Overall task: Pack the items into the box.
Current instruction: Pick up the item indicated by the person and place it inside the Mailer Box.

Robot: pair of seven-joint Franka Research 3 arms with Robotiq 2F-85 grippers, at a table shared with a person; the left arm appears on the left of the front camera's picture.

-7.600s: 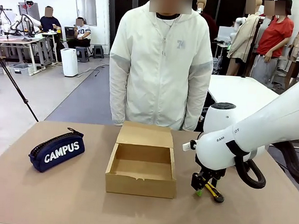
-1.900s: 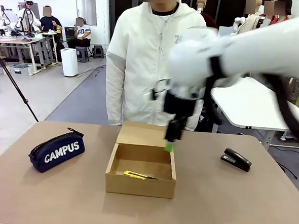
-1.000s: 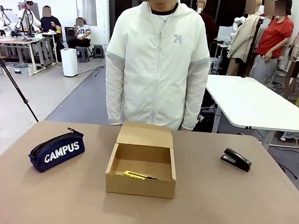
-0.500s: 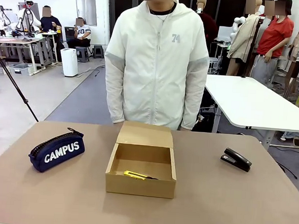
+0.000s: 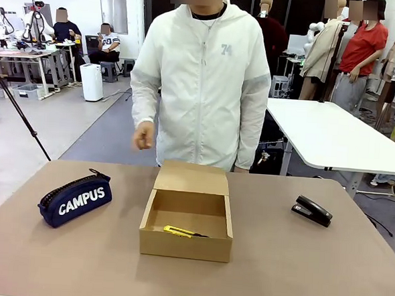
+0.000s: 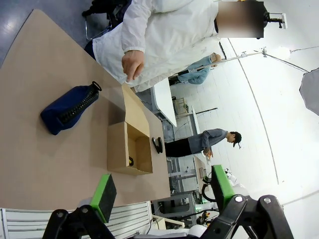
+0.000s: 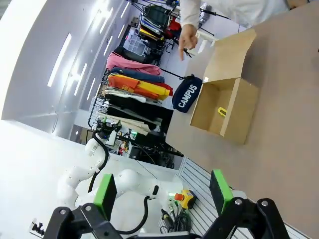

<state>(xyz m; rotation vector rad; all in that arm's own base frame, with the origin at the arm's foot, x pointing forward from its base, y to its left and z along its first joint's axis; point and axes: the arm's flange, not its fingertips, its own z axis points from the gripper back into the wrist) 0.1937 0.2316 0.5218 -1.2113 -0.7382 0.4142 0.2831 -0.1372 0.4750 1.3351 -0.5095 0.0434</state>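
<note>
The left gripper [image 6: 163, 191] rose from the bottom edge, its green pads [image 6: 104, 195] spread wide with nothing between them, well short of the cardboard box [image 6: 117, 147]. The box sat on the brown table [image 6: 40, 164] with its flap lid [image 6: 133, 105] folded back. Inside it, near one end wall, a small yellow part of the utility knife [image 6: 130, 161] showed. The navy zip pencil pouch [image 6: 67, 110] lay apart from the box on one side, the small black stapler [image 6: 157, 145] on the opposite side. The person's hand [image 6: 132, 64], loosely curled, hung in the air beyond the flap lid.
</note>
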